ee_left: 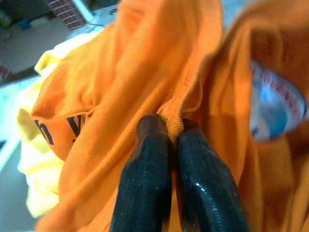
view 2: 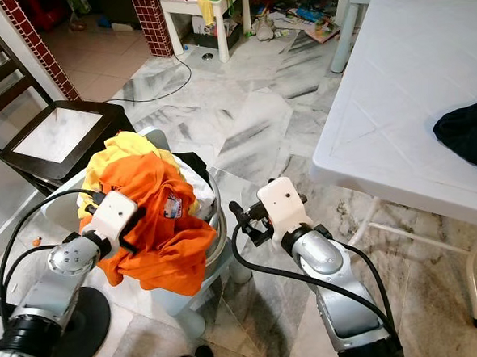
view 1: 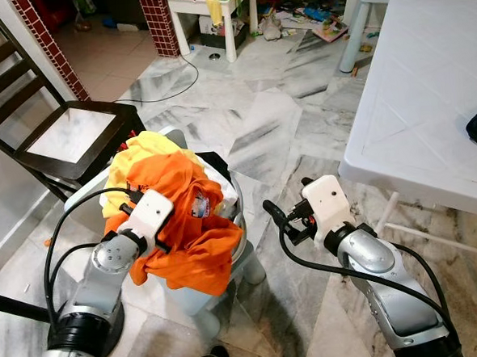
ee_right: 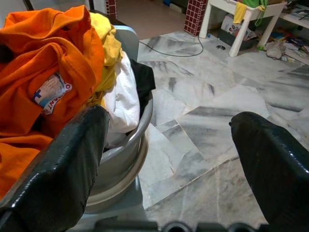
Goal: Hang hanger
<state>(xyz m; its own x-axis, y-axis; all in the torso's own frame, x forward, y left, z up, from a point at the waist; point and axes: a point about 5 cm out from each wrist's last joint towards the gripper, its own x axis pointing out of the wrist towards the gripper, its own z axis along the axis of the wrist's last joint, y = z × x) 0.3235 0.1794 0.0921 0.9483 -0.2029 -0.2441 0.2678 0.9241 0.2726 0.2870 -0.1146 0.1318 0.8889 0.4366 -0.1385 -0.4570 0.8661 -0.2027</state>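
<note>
Left gripper [ee_left: 173, 126] is pinched tight on a seam of the orange shirt [view 1: 184, 222], right on top of the heap in the grey laundry basket [ee_right: 126, 150]. That's a thin fold it has; I reckon it could slip out on the lift, or drag the yellow garment [view 1: 143, 148] along. Right gripper [ee_right: 169, 159] waits just beside the basket over the marble floor [view 1: 259, 120], fingers spread wide, nothing in them. No hanger anywhere I can spot. White table [view 1: 427, 86] close on the right; a swing could clip it.
</note>
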